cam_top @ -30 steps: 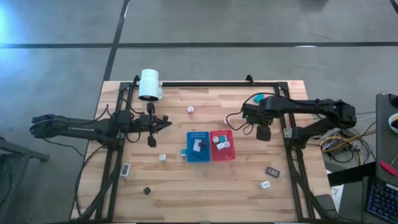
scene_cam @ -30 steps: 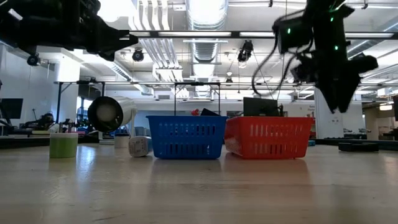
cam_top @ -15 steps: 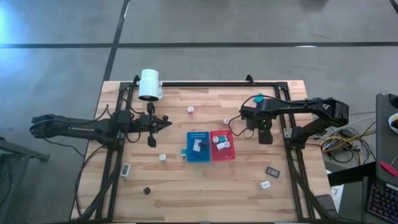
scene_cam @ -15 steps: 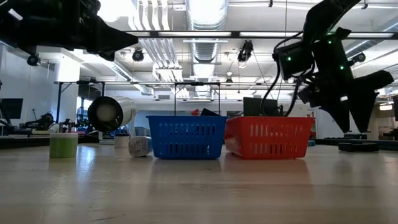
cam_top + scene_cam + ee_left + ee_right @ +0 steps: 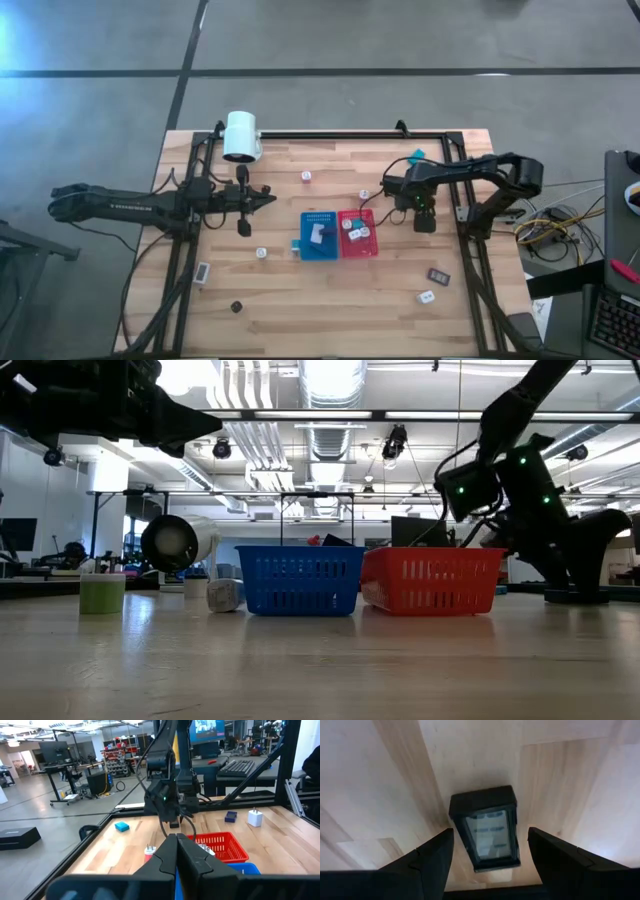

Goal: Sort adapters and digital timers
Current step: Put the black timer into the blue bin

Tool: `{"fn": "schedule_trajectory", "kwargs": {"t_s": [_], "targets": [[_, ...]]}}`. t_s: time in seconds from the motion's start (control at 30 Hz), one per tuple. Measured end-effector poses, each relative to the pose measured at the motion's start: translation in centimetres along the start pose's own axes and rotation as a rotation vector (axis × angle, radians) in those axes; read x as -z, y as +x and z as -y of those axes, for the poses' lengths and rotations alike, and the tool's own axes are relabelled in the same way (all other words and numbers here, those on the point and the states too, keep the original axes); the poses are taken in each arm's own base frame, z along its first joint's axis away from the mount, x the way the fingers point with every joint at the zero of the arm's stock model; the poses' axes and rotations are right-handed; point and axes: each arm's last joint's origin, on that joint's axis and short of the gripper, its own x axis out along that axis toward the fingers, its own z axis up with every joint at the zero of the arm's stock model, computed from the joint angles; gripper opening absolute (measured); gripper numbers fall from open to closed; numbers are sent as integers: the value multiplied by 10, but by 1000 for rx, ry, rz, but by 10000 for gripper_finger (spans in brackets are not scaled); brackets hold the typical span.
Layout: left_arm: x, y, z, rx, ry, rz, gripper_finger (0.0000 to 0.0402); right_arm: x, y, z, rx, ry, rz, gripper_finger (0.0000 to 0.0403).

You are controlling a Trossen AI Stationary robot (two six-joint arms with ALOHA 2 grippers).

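- The table (image 5: 330, 300) holds a blue basket (image 5: 318, 236) and a red basket (image 5: 359, 233) side by side at its middle; white adapters (image 5: 261, 254) and timers (image 5: 438, 275) lie scattered around them.
- The right gripper (image 5: 424, 220) has dropped low just right of the red basket. Only its wrist view shows a dark timer (image 5: 487, 827) lying flat between the spread fingers (image 5: 431, 857) (apart from both).
- The left gripper (image 5: 176, 851), pressed together, hangs unmoved left of the baskets.
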Motion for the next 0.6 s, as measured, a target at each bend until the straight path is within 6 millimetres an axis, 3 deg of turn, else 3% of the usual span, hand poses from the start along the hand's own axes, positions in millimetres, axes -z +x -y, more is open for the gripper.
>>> {"fn": "schedule_trajectory", "kwargs": {"t_s": [0.17,0.33,0.43,0.6], "targets": [[0,0,0,0,0,0,9,-9,12,1,-14,-45,-44,241],[0,0,0,0,0,0,9,-14,17,1,-23,-48,-76,182],[0,0,0,0,0,0,9,-13,12,1,-42,-40,-46,134],[0,0,0,0,10,1,9,-9,-10,2,-40,-16,152,131]]}}
